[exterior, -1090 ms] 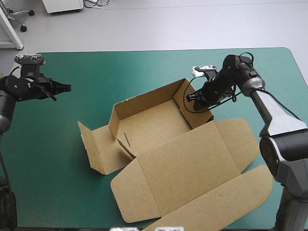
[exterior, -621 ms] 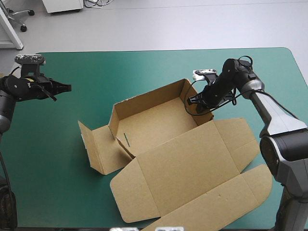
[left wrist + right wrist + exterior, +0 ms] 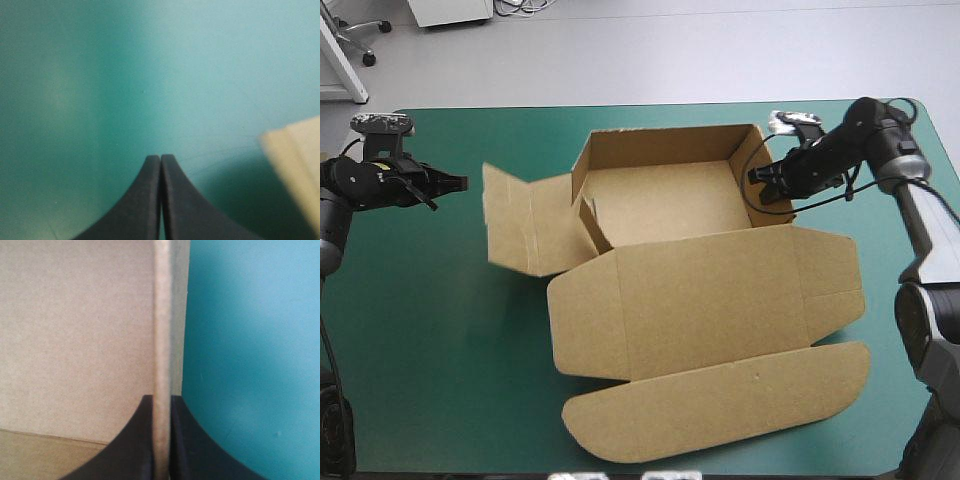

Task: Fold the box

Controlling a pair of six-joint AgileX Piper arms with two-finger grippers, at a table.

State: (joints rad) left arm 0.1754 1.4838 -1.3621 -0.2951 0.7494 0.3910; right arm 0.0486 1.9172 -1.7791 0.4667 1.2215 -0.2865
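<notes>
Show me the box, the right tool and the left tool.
box [image 3: 710, 300], high view, on its flat lid panel.
right tool [image 3: 161, 400], right wrist view, midway between its fingertips, which pinch a raised wall.
left tool [image 3: 160, 158], left wrist view, where its shut fingertips meet.

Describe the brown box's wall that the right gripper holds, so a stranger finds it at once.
On the teal-green cover lies a brown cardboard box, its open tray toward the far edge. The wall is the tray's upright side nearest the table's right edge; unlike the others, it is pinched between the right gripper's black fingers.
</notes>
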